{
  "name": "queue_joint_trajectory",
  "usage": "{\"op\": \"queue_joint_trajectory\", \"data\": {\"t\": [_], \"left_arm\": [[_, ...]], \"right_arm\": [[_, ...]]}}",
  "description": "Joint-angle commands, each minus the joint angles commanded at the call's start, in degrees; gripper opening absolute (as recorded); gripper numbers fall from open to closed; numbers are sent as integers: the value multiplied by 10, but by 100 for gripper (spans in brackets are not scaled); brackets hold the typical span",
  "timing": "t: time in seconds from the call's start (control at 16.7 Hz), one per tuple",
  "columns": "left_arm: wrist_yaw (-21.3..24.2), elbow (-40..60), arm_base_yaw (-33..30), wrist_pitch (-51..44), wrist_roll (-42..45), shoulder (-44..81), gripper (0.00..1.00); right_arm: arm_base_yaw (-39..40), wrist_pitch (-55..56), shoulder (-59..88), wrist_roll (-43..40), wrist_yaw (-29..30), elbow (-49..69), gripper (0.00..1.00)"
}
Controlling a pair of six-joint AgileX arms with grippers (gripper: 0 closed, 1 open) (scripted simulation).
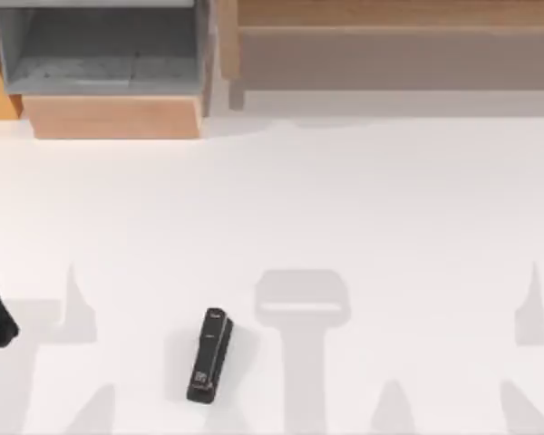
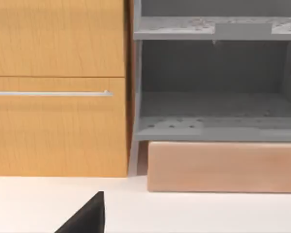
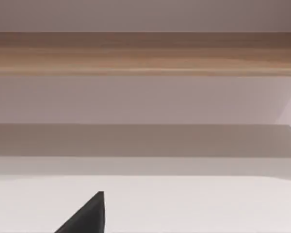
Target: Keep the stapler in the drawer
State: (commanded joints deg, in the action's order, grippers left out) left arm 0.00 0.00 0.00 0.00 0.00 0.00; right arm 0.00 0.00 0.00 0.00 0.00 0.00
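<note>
Near the worktop's (image 1: pixel 363 208) front edge, left of centre, the stapler (image 1: pixel 209 355) lies flat, well apart from the open shelf (image 1: pixel 109 116) at the back left. It looks rigid, light and smooth; its narrow flanks at mid-length suit a grasp. White markings on top are unreadable. Gripper openings cannot be told.

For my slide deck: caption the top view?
Black stapler lies on the white table, well short of the open shelf at far left.
</note>
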Motion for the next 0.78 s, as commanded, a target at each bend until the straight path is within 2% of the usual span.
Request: {"op": "queue_joint_trajectory", "data": {"t": [0.36, 0.54, 0.78], "left_arm": [[18, 21, 8, 24, 40, 58, 100], [44, 60, 26, 69, 111, 158, 100], [89, 142, 66, 161, 247, 345, 100]], "right_arm": [[0, 0, 0, 0, 0, 0, 100], [0, 0, 0, 0, 0, 0, 100], [0, 0, 0, 0, 0, 0, 100]]}}
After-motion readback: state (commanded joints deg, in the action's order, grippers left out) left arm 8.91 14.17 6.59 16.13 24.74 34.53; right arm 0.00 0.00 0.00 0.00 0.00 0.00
